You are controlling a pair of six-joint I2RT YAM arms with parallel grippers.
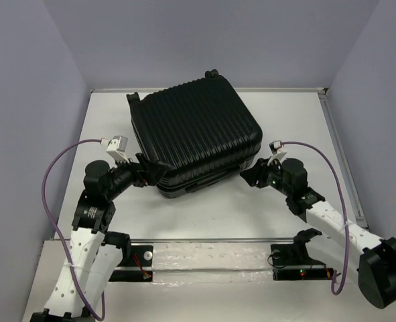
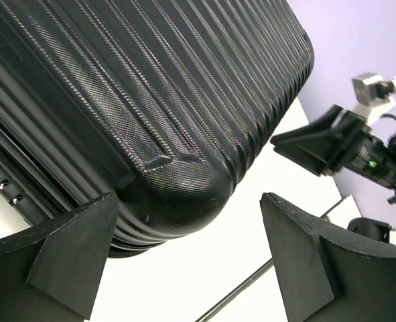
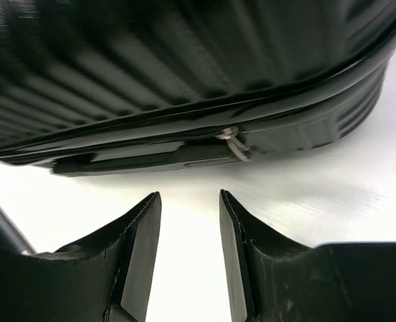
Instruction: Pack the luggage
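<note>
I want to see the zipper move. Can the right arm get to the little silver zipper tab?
Probably yes. The right gripper faces the zipper tab on the suitcase, jaws apart, with only bare table between.

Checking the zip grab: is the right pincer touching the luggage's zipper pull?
Apart. The right wrist view shows bare table between the right pincer and the zipper pull.

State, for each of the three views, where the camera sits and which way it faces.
Top external: above and behind the arms, looking down at the table and closed luggage; both arms show.
Left wrist: on the left arm, facing a luggage corner; open left claw shows, right claw beyond.
Right wrist: on the right arm, low, facing the zipper pull; its fingers show.
Shared: all three show the luggage.
</note>
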